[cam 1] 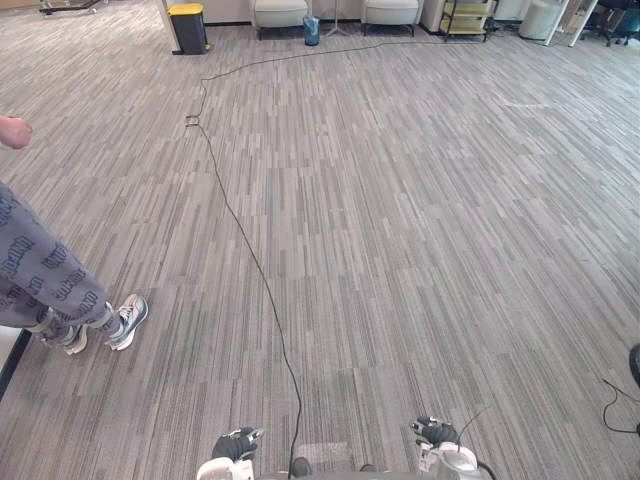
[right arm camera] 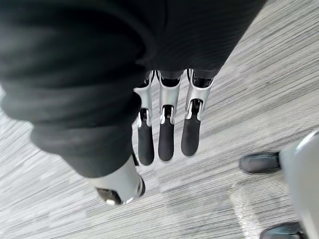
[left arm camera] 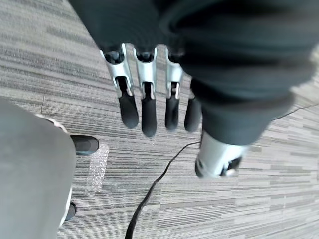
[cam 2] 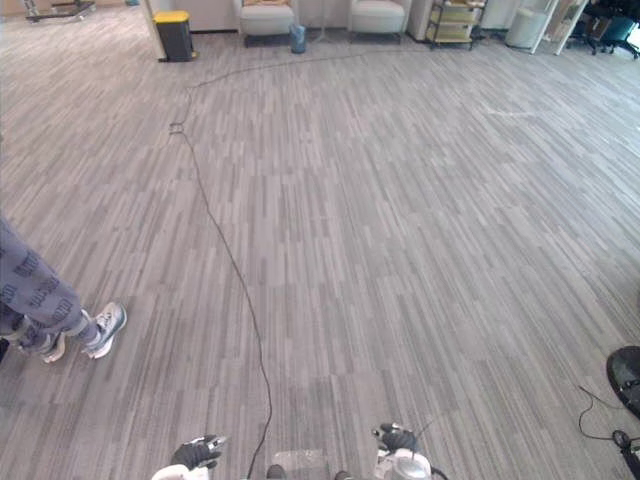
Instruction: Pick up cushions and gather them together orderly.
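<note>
- Floor: grey carpet [cam 1: 420,220] with fine streaks in lighter and darker grey, running across the whole room.
- Far side, left: black bin with a yellow lid [cam 1: 188,27], upright, beside a pale wall with a dark skirting [cam 1: 226,12].
- Far side, centre: two pale upholstered armchairs [cam 1: 281,14] [cam 1: 390,12], with a small blue container [cam 1: 312,30] between them.
- Far side, right: low shelf cart with yellow parts [cam 1: 467,18], then a white rounded tub [cam 1: 540,18].
- Far right corner: dark office chair [cam 1: 615,18].
- Light: even and diffuse.

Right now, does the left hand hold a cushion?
No, the left hand hangs with straight fingers above the carpet, holding nothing.
</note>
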Tool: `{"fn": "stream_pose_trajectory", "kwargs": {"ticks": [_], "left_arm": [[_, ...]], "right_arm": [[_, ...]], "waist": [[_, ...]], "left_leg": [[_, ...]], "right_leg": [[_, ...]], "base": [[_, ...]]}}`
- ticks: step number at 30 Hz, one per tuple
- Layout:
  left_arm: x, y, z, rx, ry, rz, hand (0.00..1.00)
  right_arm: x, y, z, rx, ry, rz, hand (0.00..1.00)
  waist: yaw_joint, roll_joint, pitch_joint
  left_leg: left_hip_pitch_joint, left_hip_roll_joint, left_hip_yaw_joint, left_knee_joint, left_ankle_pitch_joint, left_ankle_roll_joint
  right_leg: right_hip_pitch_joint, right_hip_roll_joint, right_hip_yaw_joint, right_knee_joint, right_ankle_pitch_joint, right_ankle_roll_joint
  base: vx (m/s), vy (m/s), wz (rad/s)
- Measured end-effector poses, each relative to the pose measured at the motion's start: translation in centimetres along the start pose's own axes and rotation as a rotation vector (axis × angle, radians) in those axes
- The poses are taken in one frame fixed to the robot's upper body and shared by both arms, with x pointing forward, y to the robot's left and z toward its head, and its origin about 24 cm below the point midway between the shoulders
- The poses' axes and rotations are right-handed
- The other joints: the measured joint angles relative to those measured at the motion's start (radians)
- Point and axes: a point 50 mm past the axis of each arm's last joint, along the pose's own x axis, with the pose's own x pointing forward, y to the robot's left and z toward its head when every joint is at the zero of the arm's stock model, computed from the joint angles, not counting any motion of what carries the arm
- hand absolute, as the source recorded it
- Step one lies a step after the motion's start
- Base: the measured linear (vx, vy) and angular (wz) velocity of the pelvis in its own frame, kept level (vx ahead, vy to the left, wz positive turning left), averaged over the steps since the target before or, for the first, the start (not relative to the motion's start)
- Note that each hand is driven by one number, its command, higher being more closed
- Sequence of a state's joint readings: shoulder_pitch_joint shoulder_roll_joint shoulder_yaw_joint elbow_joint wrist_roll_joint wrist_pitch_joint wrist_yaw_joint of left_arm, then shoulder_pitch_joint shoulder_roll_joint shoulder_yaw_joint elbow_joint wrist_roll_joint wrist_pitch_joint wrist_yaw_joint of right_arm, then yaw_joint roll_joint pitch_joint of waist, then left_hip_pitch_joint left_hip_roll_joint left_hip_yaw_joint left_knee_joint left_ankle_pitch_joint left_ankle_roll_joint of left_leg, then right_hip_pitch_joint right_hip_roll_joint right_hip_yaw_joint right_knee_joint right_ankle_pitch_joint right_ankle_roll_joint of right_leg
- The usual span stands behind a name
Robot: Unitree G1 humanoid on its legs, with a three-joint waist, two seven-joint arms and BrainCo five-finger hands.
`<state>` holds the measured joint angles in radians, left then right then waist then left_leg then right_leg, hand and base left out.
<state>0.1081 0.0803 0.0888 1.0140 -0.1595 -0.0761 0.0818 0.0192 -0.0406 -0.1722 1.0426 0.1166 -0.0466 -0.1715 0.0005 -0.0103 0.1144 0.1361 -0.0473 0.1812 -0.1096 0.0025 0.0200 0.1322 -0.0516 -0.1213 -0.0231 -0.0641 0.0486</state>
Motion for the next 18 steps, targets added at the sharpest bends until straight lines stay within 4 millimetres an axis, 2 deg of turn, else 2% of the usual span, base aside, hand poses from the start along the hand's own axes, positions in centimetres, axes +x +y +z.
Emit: {"fn": "stream_pose_trajectory", "kwargs": {"ticks": [11, 18], "left_arm": [[0.0, 0.1, -0.6, -0.071, 0.035, 0.039, 0.00], [0.0, -0.1, -0.6, -0.056, 0.037, 0.035, 0.00]], "right_arm": [[-0.1, -0.7, -1.4, 0.045, 0.075, -0.037, 0.00], [-0.1, -0.9, -2.0, 0.076, 0.104, -0.052, 0.00]], "waist": [[0.000, 0.008, 0.009], [0.001, 0.005, 0.011]], "left_leg": [[0.005, -0.001, -0.003, -0.001, 0.000, 0.000], [0.005, -0.001, -0.005, -0.001, -0.001, -0.001]], "right_leg": [[0.010, 0.000, -0.007, -0.003, -0.001, 0.002], [0.011, 0.000, -0.010, -0.004, -0.003, 0.004]], "base": [[0.00, -0.002, 0.00], [0.00, 0.000, 0.00]]}}
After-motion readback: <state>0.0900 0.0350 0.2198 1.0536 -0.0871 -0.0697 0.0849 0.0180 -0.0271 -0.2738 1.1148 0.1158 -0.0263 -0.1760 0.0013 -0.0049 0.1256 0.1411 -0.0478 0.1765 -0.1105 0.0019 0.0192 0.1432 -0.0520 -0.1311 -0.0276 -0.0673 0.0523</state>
